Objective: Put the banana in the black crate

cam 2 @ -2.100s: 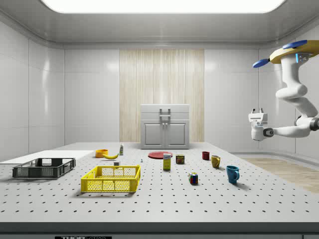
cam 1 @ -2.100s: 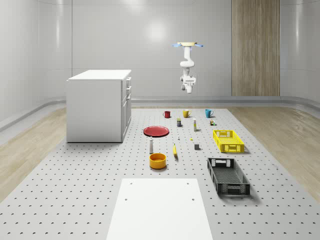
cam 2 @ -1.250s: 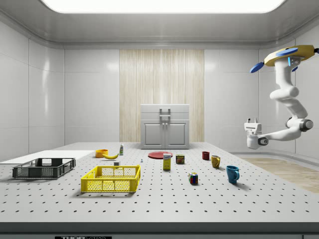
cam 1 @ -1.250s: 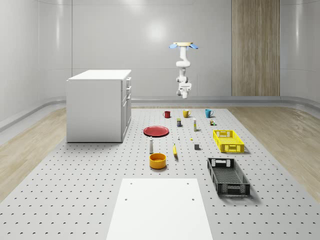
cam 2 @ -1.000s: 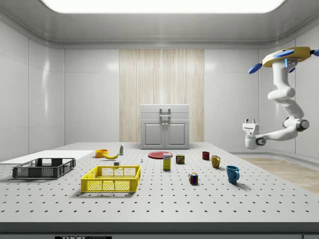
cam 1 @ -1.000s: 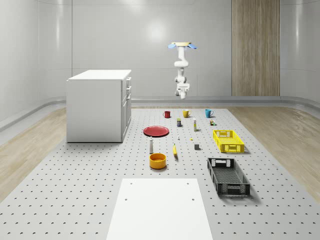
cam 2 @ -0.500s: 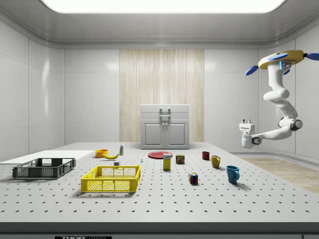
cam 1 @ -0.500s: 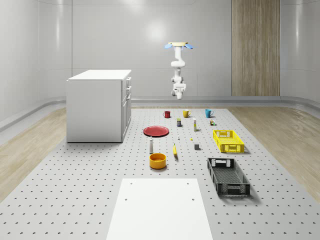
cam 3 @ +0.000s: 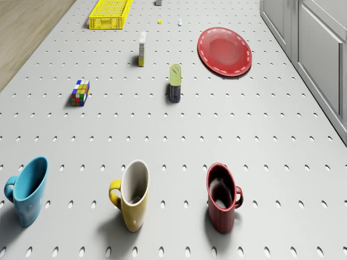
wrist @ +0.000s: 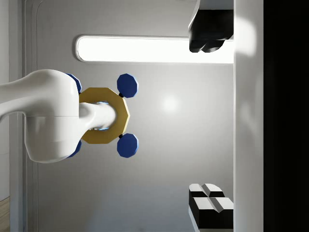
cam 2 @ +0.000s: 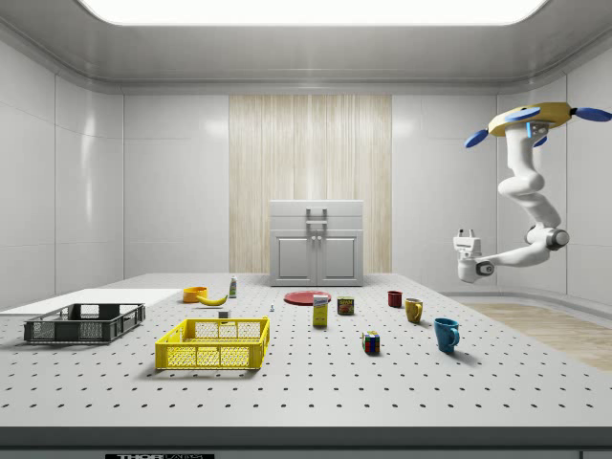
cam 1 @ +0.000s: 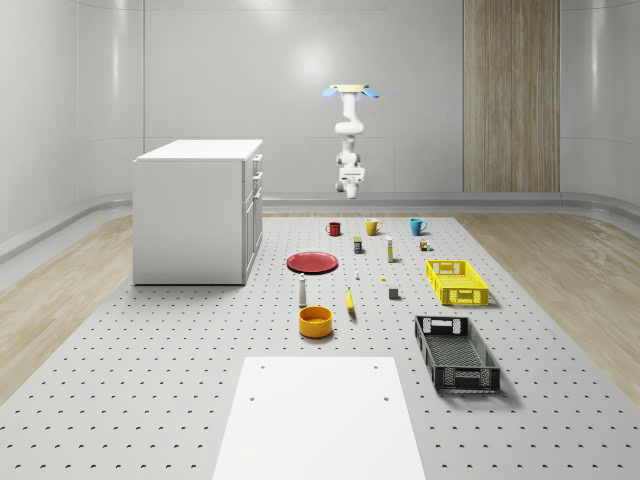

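The yellow banana (cam 1: 350,300) lies on the perforated table next to an orange bowl (cam 1: 315,321); the side view has the banana (cam 2: 212,299) far from the arm. The black crate (cam 1: 468,378) stands empty near the table's front right, and the crate (cam 2: 84,323) is at the side view's left. My drone (cam 1: 350,91) hovers high over the table's far end, behind the mugs. The arm hangs below it with the gripper (cam 2: 466,232) turned upward. In the wrist view the gripper (wrist: 210,116) is open, holding nothing, and faces the drone's underside.
Below the drone stand a blue mug (cam 3: 26,189), a yellow mug (cam 3: 133,195) and a red mug (cam 3: 222,196). Further on are a red plate (cam 3: 224,51), a Rubik's cube (cam 3: 80,92), a can (cam 3: 175,82) and a yellow crate (cam 1: 456,282). A white cabinet (cam 1: 198,210) stands at the left.
The drone and its arm have drifted towards the left in both the whole-scene and side views. The gripper has sunk slightly in the side view. The banana and crates have not moved.
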Motion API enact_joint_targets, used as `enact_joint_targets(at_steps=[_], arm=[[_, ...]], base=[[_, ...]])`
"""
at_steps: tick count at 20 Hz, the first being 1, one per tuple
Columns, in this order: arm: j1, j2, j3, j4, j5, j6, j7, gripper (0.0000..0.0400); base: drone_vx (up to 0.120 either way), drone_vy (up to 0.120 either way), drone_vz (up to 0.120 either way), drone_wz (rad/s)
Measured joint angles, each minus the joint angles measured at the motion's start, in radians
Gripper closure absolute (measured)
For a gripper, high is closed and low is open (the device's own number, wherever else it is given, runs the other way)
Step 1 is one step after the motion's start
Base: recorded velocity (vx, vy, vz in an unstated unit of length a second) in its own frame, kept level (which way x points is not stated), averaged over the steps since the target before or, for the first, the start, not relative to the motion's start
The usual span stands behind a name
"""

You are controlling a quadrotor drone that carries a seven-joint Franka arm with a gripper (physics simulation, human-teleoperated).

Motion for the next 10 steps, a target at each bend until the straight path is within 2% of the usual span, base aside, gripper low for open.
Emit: enact_joint_targets(at_steps=[10], arm=[[-0.003,-0.005,0.010,-0.005,-0.013,0.008,0.002,0.0000]], base=[[0.000,-0.120,0.000,0.000]])
